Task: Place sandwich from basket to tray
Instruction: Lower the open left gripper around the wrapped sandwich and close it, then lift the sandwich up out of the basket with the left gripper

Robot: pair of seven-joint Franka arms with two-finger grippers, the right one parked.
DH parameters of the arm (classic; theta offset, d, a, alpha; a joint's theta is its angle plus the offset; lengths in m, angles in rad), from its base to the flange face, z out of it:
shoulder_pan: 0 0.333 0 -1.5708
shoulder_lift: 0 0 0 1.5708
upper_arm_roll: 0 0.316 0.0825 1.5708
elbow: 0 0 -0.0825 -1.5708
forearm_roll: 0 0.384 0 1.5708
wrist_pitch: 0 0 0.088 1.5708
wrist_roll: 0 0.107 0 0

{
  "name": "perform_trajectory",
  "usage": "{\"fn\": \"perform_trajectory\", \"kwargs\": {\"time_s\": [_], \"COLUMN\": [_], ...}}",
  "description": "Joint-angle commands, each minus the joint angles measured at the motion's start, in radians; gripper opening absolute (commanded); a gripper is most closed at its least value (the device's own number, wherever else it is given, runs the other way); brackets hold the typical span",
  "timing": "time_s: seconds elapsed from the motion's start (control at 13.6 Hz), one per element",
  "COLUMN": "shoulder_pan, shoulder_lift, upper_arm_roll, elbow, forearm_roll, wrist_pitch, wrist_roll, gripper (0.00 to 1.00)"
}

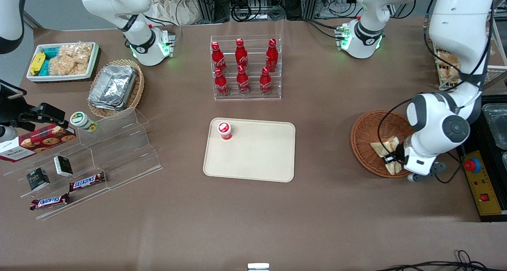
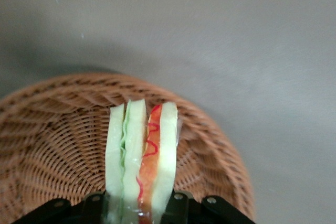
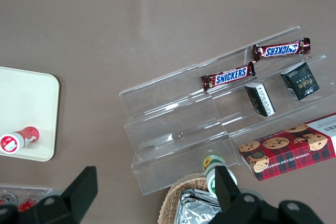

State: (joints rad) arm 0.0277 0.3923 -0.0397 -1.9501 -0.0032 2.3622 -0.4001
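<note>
On the counter [image 1: 253, 223], the tray [image 1: 257, 160] held a small red-capped bottle [image 1: 224, 130]. Toward the working arm's end, the hand [image 2: 140, 205] hung over the basket [image 2: 47, 145], its fingers pinching the sandwich [image 2: 140, 156]. The wedge stood on edge, long axis running straight out from the fingertips, its layered side facing the wrist camera.

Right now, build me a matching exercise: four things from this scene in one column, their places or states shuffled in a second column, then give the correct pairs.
Things:
1. sandwich
2. basket
3. tray
4. gripper

Places or states:
A. lies flat on the table, carrying a small red-capped bottle in one corner
B. held upright between two fingers, filling edge showing
C. sits toward the working arm's end of the table, beneath the sandwich wedge
D. shut on the bread, low over the wicker

Pairs: 1-B, 2-C, 3-A, 4-D
</note>
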Motion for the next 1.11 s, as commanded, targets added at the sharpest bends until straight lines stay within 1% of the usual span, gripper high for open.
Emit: {"fn": "perform_trajectory", "kwargs": {"time_s": [0.0, 0.22, 0.37, 0.59, 0.66, 0.81, 0.89, 1.03], "shoulder_pan": [-0.008, -0.029, -0.054, -0.066, -0.089, -0.164, -0.198, -0.300], "shoulder_lift": [-0.067, -0.096, -0.118, -0.119, -0.124, -0.147, -0.164, -0.168], "upper_arm_roll": [-0.005, -0.011, -0.017, -0.055, -0.061, -0.065, -0.066, -0.065], "elbow": [0.120, 0.284, 0.429, 0.627, 0.673, 0.718, 0.724, 0.734], "forearm_roll": [0.011, 0.009, 0.009, 0.011, 0.028, 0.051, 0.051, 0.052], "wrist_pitch": [-0.165, -0.332, -0.501, -0.742, -0.808, -0.901, -0.911, -0.914], "wrist_roll": [0.010, 0.014, 0.017, 0.011, 0.006, -0.012, -0.054, -0.150], "gripper": [0.29, 0.29, 0.30, 0.30, 0.30, 0.30, 0.30, 0.31]}}
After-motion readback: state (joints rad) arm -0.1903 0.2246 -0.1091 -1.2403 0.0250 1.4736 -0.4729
